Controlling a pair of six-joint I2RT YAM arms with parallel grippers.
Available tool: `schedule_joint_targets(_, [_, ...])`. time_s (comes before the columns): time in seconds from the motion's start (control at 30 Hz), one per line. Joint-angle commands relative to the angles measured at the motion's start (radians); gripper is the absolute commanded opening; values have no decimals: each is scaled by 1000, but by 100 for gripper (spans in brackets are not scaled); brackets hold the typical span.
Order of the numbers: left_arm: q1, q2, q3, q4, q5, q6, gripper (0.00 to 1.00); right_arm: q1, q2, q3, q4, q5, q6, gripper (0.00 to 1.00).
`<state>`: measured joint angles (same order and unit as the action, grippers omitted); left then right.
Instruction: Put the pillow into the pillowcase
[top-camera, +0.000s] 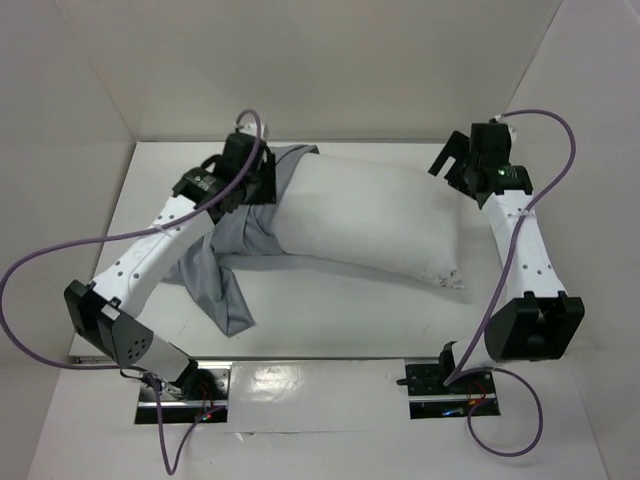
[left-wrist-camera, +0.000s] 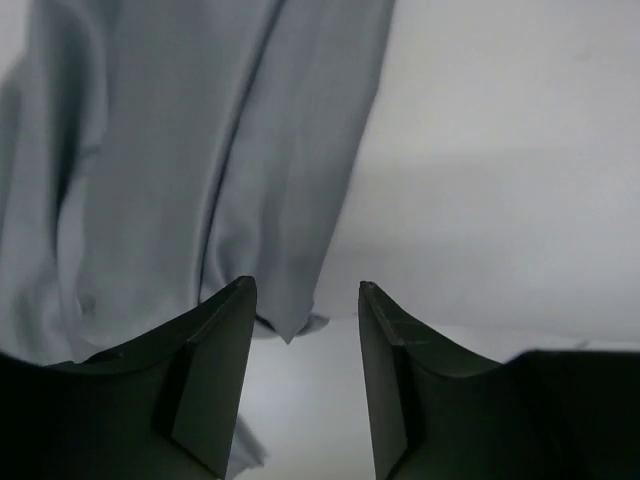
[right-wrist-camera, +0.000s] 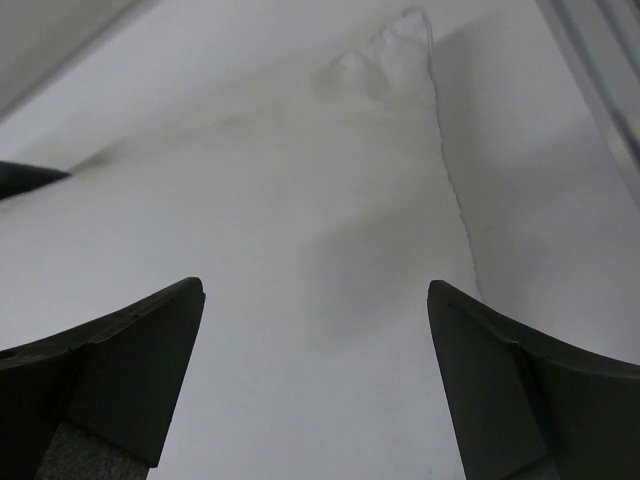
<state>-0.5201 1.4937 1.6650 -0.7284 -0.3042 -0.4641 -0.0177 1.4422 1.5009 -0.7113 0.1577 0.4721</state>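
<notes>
A smooth, flat white tabletop is boxed in on three sides by plain white panel walls. Along its near edge lies a glossy reflective strip — perhaps metal. The light is soft and even — the shadows are faint.

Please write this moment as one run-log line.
pillow: left end in pillowcase; left pincer: open, at pillowcase; right pincer: open, over pillow

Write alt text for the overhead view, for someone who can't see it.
A white pillow lies across a white table, its left end covered by a crumpled grey pillowcase that trails toward the near edge. The left gripper is over that end; the right gripper is open beside the pillow's far right corner.
</notes>
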Motion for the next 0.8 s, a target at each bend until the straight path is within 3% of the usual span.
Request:
schedule_joint_targets(0.0, [-26,-24,-157,10,2,-114,59,18,-74,-100,7,-30,-27,100])
schedule_joint_targets(0.03, [-26,-24,-190,11,-56,-123,67,18,-84,-122,-5,-30,-27,100])
schedule_joint_targets(0.13, [-26,-24,-215,11,-93,-123,74,18,-114,-201,-16,-30,-36,100])
schedule_joint_targets(0.3, [-35,23,-226,11,-119,-123,74,18,-128,-292,-28,-30,-36,100])
schedule_joint_targets(0.5, [-35,97,-211,11,-128,-105,65,-27,-118,-338,-14,-73,-36,100])
schedule_joint_targets(0.6, [-44,138,-174,11,-128,-94,40,-57,-109,-352,16,-73,-15,100])
schedule_joint_targets(0.63, [-44,148,-157,11,-128,-94,26,-76,-99,-370,44,-95,-1,100])
schedule_joint_targets(0.67, [-44,160,-148,11,-119,-94,17,-76,-86,-386,64,-113,-1,100])
schedule_joint_targets(0.73, [-55,169,-134,11,-99,-74,2,-105,-62,-435,102,-161,20,100])
schedule_joint_targets(0.77, [-76,169,-113,11,-90,-74,0,-105,-30,-453,128,-215,20,99])
